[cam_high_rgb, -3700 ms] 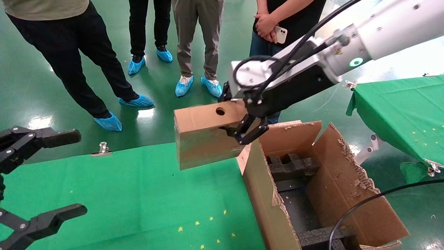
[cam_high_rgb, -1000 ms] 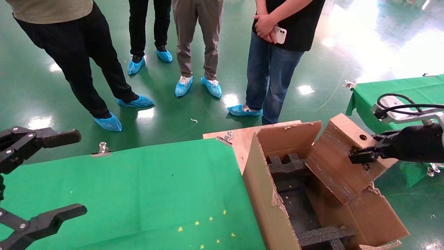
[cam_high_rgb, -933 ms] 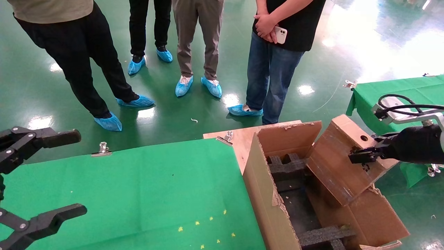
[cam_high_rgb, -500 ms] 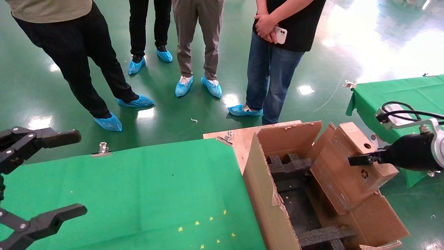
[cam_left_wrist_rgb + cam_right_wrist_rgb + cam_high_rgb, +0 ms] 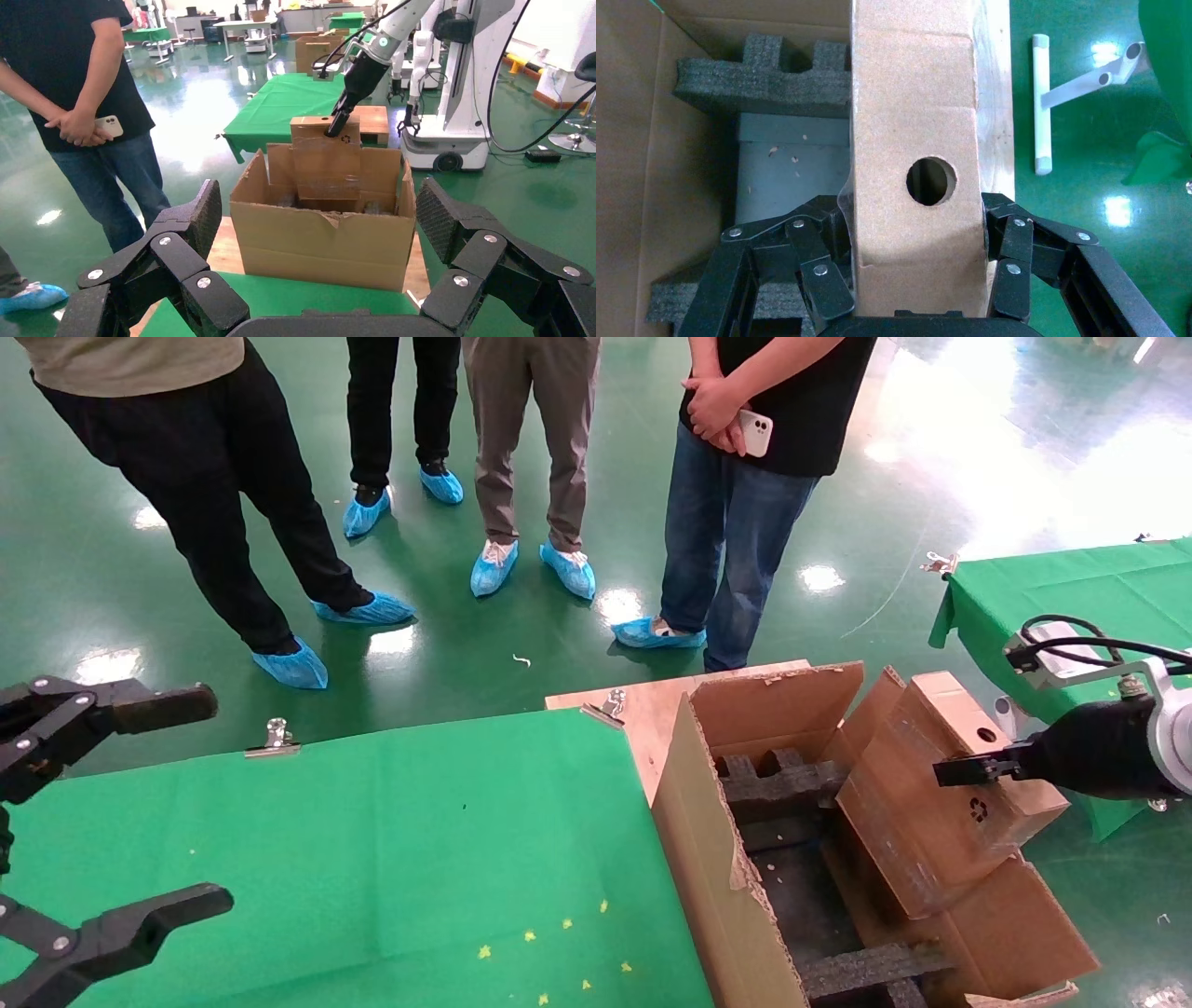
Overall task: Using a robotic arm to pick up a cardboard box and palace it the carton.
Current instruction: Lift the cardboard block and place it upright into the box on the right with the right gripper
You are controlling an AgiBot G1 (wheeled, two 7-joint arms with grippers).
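Left hand (image 5: 121, 803): all-black, at the left edge of the head view above the green-covered table (image 5: 372, 850); fingers spread wide, holding nothing.

Table: green cloth clipped at its far edge, small yellow specks near its front; bare wooden corner showing beside the carton.

Bystanders (image 5: 521, 439): four people standing on the green floor beyond the table, in blue shoe covers; the rightmost holds a white phone (image 5: 753, 431).

Carton (image 5: 717, 859): large brown corrugated box on the table's bare right end, flaps open and ragged, black foam inserts (image 5: 782, 784) inside.

Cardboard box (image 5: 931, 812): small oblong brown box with a round hole and a recycling mark, tilted, lower end down inside the carton against its right wall, upper end above the rim.

Right hand (image 5: 973, 768): at the box's upper end, on the white robotic arm (image 5: 1169, 733); black linked fingers (image 5: 821, 274) clamped on either side of the box beside the hole.

Second green table (image 5: 1071, 598): far right, behind the arm.
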